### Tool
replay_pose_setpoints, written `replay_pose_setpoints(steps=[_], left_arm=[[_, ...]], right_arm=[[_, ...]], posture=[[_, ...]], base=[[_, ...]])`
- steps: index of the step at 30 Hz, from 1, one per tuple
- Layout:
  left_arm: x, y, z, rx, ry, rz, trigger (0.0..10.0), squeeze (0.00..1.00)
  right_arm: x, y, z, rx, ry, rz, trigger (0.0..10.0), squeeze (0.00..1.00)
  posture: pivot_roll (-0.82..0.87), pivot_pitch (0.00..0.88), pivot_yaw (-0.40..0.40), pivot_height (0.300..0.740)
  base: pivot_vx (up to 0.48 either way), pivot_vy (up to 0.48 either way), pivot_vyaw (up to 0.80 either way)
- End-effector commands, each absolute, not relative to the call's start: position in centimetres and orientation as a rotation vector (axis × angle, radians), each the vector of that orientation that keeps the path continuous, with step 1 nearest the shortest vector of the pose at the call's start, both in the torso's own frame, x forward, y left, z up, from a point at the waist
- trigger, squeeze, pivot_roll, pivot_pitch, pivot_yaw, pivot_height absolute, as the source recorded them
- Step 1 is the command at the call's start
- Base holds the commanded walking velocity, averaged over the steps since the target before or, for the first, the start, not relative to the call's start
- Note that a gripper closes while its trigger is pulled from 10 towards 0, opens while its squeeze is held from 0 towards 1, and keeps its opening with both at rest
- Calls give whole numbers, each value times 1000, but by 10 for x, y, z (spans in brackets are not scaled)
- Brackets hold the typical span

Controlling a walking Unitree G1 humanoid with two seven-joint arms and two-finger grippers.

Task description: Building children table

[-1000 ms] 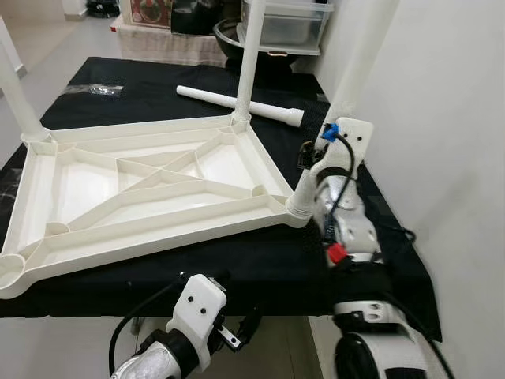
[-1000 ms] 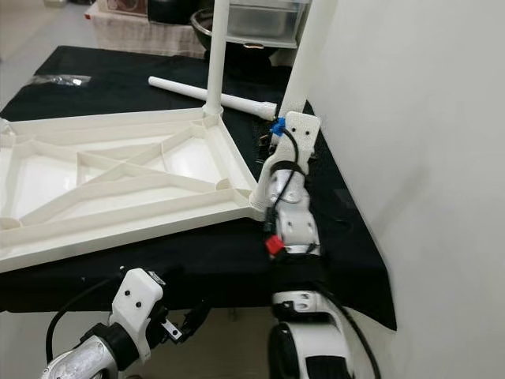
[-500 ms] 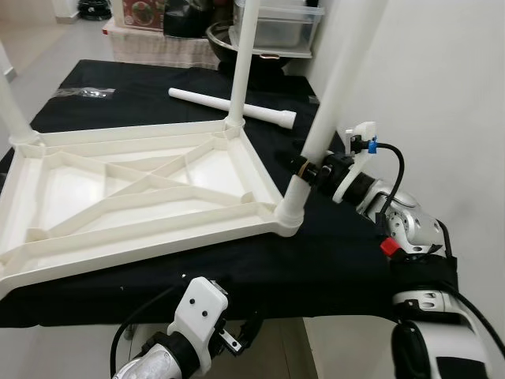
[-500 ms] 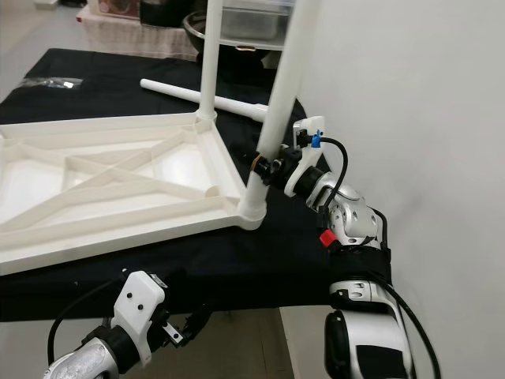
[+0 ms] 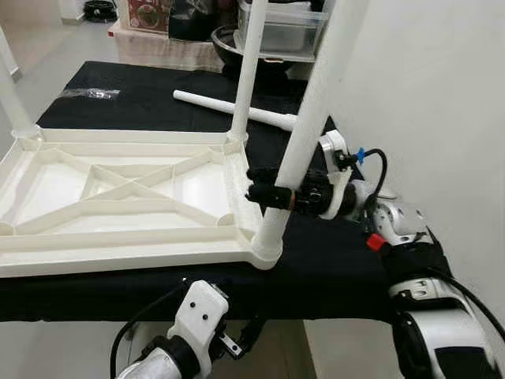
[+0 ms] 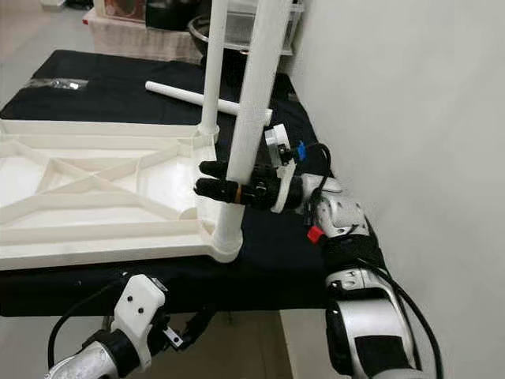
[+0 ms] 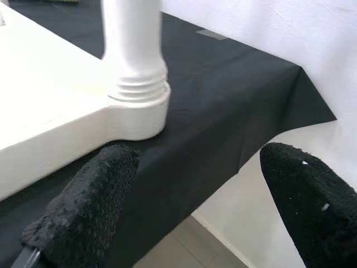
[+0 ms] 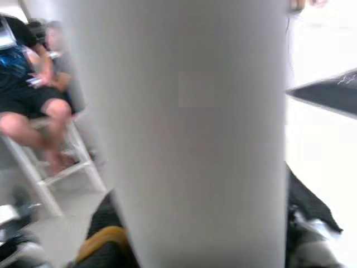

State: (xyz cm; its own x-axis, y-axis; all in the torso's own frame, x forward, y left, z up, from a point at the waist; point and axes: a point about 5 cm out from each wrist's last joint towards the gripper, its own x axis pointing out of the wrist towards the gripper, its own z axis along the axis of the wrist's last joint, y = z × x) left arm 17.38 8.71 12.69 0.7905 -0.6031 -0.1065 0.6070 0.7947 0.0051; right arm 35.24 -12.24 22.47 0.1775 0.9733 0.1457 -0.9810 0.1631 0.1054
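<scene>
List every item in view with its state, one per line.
Table top: upside down on the black cloth.
Near-corner leg: upright in its socket, gripped.
Far-corner leg: upright in its socket.
Loose leg: lying flat on the cloth.
Right gripper: shut on the near-corner leg.
Left gripper: open, in front of the table edge.

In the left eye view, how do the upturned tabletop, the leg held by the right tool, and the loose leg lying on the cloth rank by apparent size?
1. Upturned tabletop, the largest.
2. Held leg, gripped by the right tool; nearness to the camera enlarges it.
3. Loose leg, the smallest, lying farther away, so true size against the held leg is unsure.
</scene>
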Motion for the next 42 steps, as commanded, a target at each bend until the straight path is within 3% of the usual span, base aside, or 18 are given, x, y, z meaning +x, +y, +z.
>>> replay_pose_setpoints(steps=[1,3,4,11,13,14,16,19,21,26,27,28,32,33,34,37,39,42], left_arm=[[172,85,126,30,106,-656,10000,0],[172,86,126,30,106,-655,10000,0],[172,86,126,29,108,-657,10000,0],[173,86,126,29,109,-658,10000,0],[174,87,126,30,109,-660,10000,0],[174,87,126,30,109,-660,10000,0],[175,87,126,32,108,-663,10000,0],[175,87,126,32,107,-664,10000,0],[176,87,126,36,106,-661,10000,0],[177,87,127,38,105,-658,10000,0],[177,87,127,39,105,-657,10000,0],[177,88,127,40,104,-655,10000,0],[177,88,127,39,104,-656,10000,0],[177,88,127,37,105,-656,10000,0],[177,88,127,37,105,-656,10000,0],[178,87,127,32,104,-658,10000,0],[179,87,127,32,104,-658,10000,0],[179,87,127,32,104,-659,10000,0]], right_arm=[[358,-123,220,209,-51,1288,0,0],[363,-125,217,193,-55,1200,0,0],[375,-135,211,141,-41,936,0,0],[385,-151,208,109,-36,654,0,0],[391,-178,206,123,-18,254,0,0],[391,-178,206,123,-18,254,0,0],[383,-200,201,118,4,-120,0,0],[379,-204,199,121,10,-214,0,0],[365,-187,189,186,38,-351,0,0],[365,-157,186,273,30,-309,0,0],[367,-143,190,298,-11,-236,10000,514],[369,-132,195,307,-47,-171,10000,1000],[372,-124,206,308,-120,-62,10000,1000],[374,-123,211,345,-134,64,10000,0],[374,-123,211,345,-134,64,10000,0],[370,-132,219,352,-143,488,10000,0],[368,-134,218,348,-131,545,10000,0],[356,-149,214,290,-54,871,10000,0]], posture=[[169,65,-147,740],[165,65,-146,740],[161,67,-143,740],[154,68,-138,740],[148,69,-133,740],[148,69,-133,740],[144,73,-132,740],[144,73,-132,740],[149,79,-130,740],[157,84,-131,740],[161,88,-134,740],[161,88,-134,740],[148,91,-133,740],[146,91,-132,740],[146,91,-132,740],[142,93,-130,740],[142,93,-130,740],[148,94,-137,740]], base=[[0,0,0],[0,0,0],[0,0,0],[0,0,0],[0,0,0],[0,0,0],[0,0,0],[0,0,0],[0,0,0],[0,0,0],[0,0,0],[0,0,0],[0,0,0],[0,0,0],[0,0,0],[0,0,0],[0,0,0],[0,0,0]])
